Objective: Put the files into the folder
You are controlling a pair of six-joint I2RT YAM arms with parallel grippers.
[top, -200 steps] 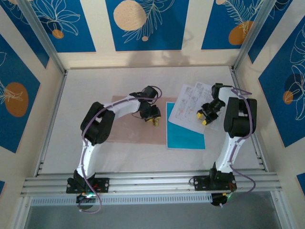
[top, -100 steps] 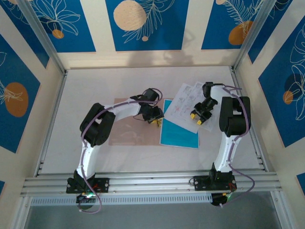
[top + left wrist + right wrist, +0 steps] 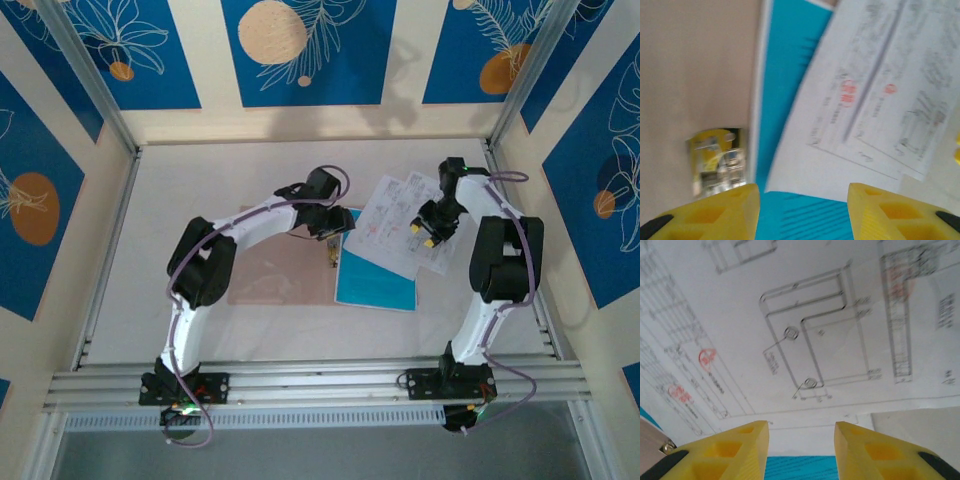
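Observation:
The pinkish-tan folder [image 3: 275, 275] lies flat left of centre, partly under my left arm. The files lie just right of it. A teal-blue sheet [image 3: 375, 282] touches the folder's right edge. Printed white sheets [image 3: 392, 228] overlap the teal sheet's far part. My left gripper [image 3: 342, 231] hovers open over the seam between folder [image 3: 695, 65] and teal sheet [image 3: 790, 75], nothing between its fingers [image 3: 715, 215]. My right gripper [image 3: 431, 236] stands open over the white sheets [image 3: 805, 315], with the teal sheet [image 3: 800, 467] showing at the near edge.
A shiny metal clip [image 3: 717, 162] sits at the folder's right edge. The white table [image 3: 180, 180] is ringed by a metal frame [image 3: 300, 380] at the front and patterned walls [image 3: 300, 50]. Bare table lies behind and left of the folder.
The teal and white sheets slid left. My right gripper then rose higher above the sheets. My left gripper opened a little wider.

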